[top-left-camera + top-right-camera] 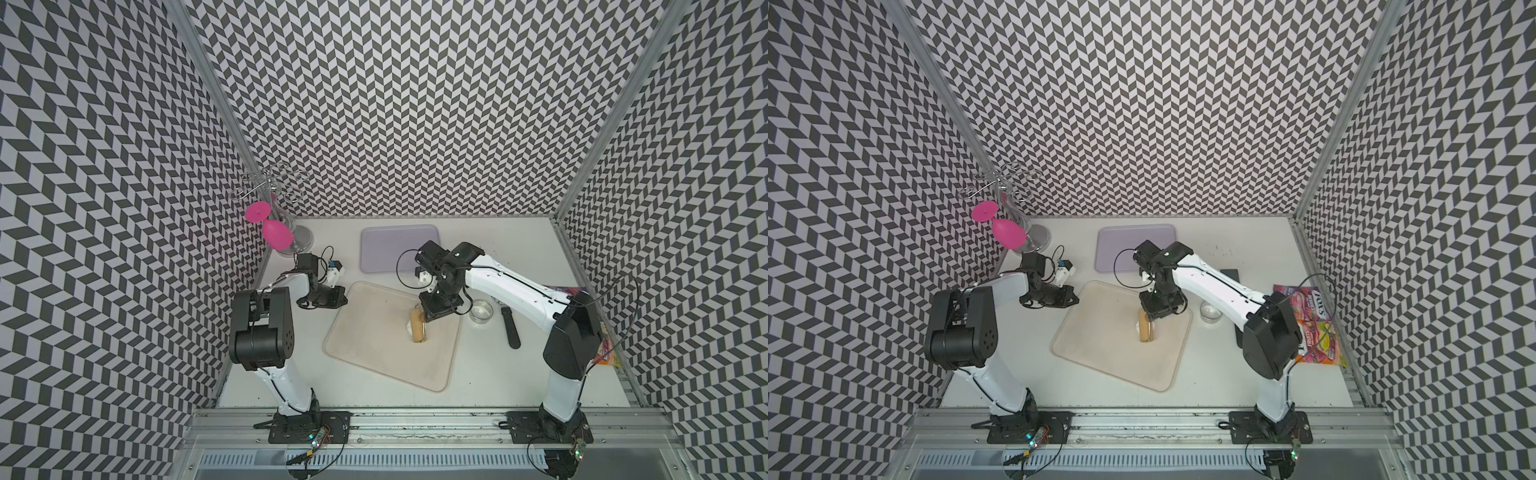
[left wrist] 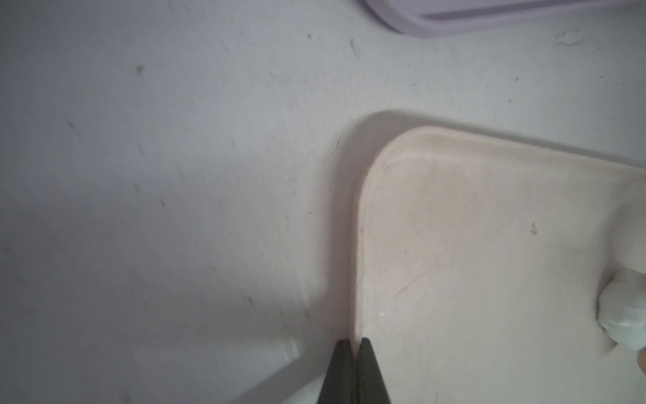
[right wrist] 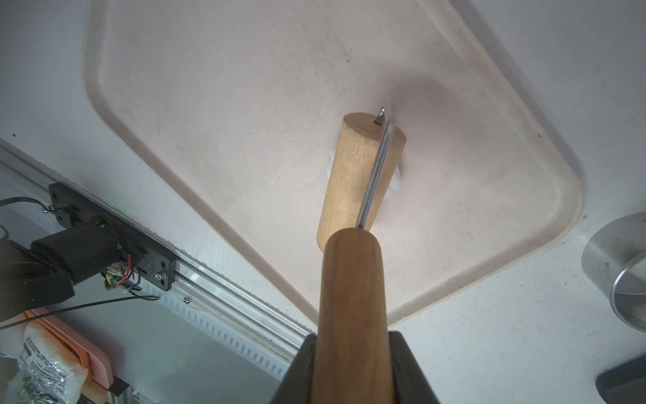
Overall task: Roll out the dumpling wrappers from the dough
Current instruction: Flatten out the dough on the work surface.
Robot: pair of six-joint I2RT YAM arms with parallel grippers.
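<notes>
Roller handle (image 3: 353, 297), wooden: clamped in right pincer (image 3: 353, 337), nearest right wrist lens.
Dough (image 2: 622, 314): small white lump on beige tray (image 1: 374, 357), just 3 o'clock of tray centre, under roller drum (image 3: 360, 175), showing at both sides.
Drum long axis: 12-to-6 in both top views; stroke likely 9-to-3.
Right arm nearer.
Left pincer (image 2: 354, 344): closed, tips at tray's 10 o'clock corner, well apart from dough.
Ring cutter (image 1: 481, 311): on bench (image 1: 498, 374), 3 o'clock of tray.

the left arm (image 1: 259, 328) is folded up, its wrist low and turned down. the left gripper (image 2: 354, 346) has both fingers pressed together. the right arm (image 1: 511, 286) reaches in. the right gripper (image 3: 351, 349) points down and squeezes a wooden handle (image 3: 351, 280).
</notes>
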